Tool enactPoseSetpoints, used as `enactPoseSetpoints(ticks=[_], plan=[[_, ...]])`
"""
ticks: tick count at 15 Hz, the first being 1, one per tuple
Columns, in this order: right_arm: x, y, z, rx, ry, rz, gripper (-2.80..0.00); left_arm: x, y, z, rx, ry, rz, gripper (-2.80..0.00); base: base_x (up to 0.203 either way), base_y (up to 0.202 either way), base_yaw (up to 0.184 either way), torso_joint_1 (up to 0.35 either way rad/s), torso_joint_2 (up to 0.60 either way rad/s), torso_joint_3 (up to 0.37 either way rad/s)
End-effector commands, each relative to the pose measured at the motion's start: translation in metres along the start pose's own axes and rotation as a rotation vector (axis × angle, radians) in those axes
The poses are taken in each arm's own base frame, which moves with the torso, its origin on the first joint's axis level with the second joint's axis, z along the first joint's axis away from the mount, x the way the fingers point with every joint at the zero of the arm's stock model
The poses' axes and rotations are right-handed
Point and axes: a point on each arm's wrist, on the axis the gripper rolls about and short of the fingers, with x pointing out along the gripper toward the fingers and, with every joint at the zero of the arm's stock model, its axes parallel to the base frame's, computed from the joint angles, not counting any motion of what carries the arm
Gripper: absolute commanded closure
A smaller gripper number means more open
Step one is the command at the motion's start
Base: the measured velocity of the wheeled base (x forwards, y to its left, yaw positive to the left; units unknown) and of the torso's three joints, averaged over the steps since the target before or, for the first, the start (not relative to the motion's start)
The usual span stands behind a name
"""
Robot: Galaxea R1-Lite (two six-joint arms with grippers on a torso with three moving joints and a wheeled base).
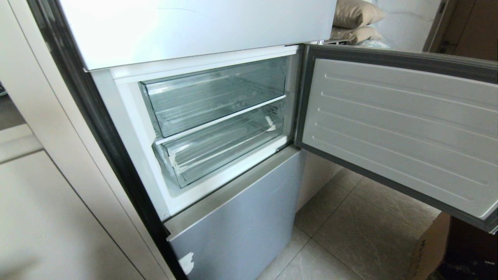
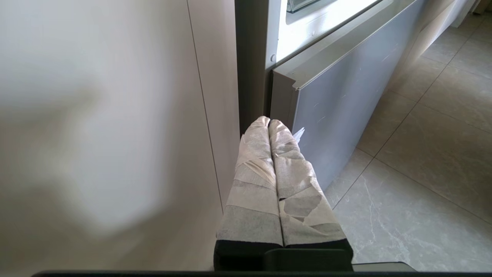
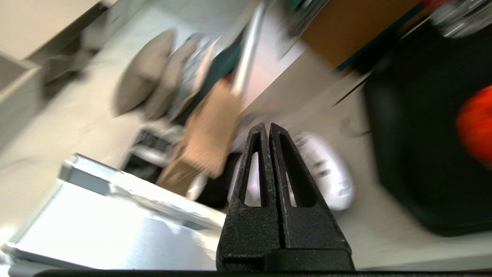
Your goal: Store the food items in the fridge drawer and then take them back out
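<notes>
The fridge drawer (image 1: 223, 146), taped at its corners, sits pushed in and looks empty. One red food item (image 3: 476, 125) lies blurred on something black. Right tool (image 3: 268, 129) and left tool (image 2: 269, 123) are clenched, empty.

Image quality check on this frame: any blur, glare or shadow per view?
Head view: sharp; bright glare washes the upper fridge panel, and the fridge drawer is clear enough to read. Left wrist view: sharp, with a soft shadow on the cabinet side. Right wrist view: background smeared by motion blur; only the right gripper is crisp.
</notes>
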Motion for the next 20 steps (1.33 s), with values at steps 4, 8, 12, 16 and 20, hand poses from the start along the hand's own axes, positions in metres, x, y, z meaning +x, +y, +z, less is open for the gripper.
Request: enactPoseSetpoints(ticks=[4, 8, 12, 16, 20], plan=[[0.027, -0.011, 0.002, 0.164, 0.260, 0.119, 0.00, 0.000, 0.000, 0.000, 0.000, 0.001, 0.001, 0.00, 0.000, 0.000, 0.000, 0.000, 0.00, 0.000], [0.046, -0.014, 0.005, 0.261, 0.363, 0.161, 0.00, 0.000, 0.000, 0.000, 0.000, 0.000, 0.001, 0.00, 0.000, 0.000, 0.000, 0.000, 0.00, 0.000], [0.055, -0.015, 0.001, 0.351, 0.537, 0.205, 0.00, 0.000, 0.000, 0.000, 0.000, 0.001, 0.001, 0.00, 0.000, 0.000, 0.000, 0.000, 0.00, 0.000], [0.058, -0.013, -0.008, 0.362, 0.582, 0.213, 0.00, 0.000, 0.000, 0.000, 0.000, 0.000, 0.001, 0.00, 0.000, 0.000, 0.000, 0.000, 0.00, 0.000], [0.050, -0.008, -0.012, 0.362, 0.598, 0.219, 0.00, 0.000, 0.000, 0.000, 0.000, 0.000, 0.001, 0.00, 0.000, 0.000, 0.000, 0.000, 0.00, 0.000]])
